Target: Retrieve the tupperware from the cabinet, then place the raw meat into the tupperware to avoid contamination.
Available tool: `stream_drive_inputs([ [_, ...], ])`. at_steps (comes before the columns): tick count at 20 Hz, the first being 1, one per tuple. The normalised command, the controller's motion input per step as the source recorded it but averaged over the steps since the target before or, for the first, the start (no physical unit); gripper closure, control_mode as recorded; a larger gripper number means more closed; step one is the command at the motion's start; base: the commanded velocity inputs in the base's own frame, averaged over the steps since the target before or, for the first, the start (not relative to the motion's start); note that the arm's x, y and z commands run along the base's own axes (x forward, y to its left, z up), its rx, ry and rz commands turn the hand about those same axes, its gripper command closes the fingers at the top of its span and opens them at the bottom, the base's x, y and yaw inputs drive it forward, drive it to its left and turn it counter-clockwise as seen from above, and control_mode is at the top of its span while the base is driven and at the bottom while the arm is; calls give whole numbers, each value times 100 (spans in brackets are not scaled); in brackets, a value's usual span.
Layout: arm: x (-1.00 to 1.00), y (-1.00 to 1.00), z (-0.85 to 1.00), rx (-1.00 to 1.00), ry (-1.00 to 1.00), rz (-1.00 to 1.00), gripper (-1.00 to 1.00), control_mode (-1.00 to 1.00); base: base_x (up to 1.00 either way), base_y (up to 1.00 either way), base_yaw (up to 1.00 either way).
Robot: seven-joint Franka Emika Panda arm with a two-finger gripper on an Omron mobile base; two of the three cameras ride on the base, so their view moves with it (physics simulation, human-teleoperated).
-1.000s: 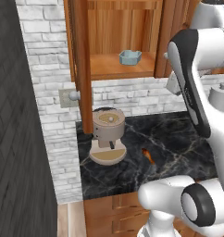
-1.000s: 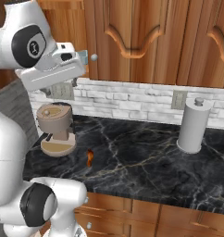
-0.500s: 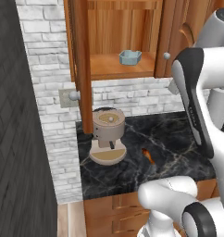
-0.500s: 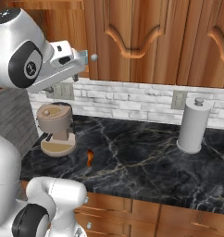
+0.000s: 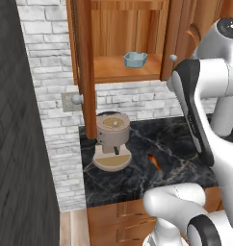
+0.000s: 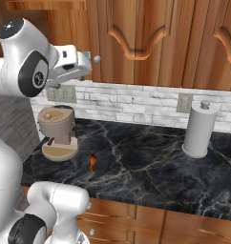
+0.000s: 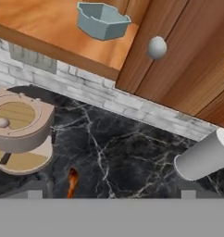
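Note:
The pale blue tupperware (image 5: 135,59) sits on the plank shelf of the open cabinet (image 5: 117,71); the hand view has the tupperware (image 7: 102,21) at its top. The raw meat (image 5: 154,162) lies on the black marble counter, right of the coffee machine, and shows as the raw meat (image 6: 92,162) and again low down as the raw meat (image 7: 72,179). My gripper (image 7: 111,194) is open and holds nothing, its fingertips (image 7: 35,193) far apart. In the right base view the gripper (image 6: 81,64) hangs in the air beside the round door knob (image 6: 96,59), short of the shelf.
A beige coffee machine (image 5: 112,139) stands on the counter under the shelf. The cabinet's left door (image 5: 84,72) stands swung open. A closed door with a knob (image 7: 156,47) is right of the shelf. A paper towel roll (image 6: 200,128) stands at the counter's right.
The arm's upper links have swung a little to the left in the left base view, while the hand stays near the door knob. The tub and the meat have not moved.

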Motion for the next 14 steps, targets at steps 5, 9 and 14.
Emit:
stream_drive_inputs([
  [5, 51, -36, 46, 26, 1, -2, -100, -100, 0, 0, 0],
  [9, 42, -4, 6, 5, 0, -5, -100, -100, 0, 0, 0],
  [14, 44, 7, 0, 0, -3, -9, -100, -100, 0, 0, 0],
])
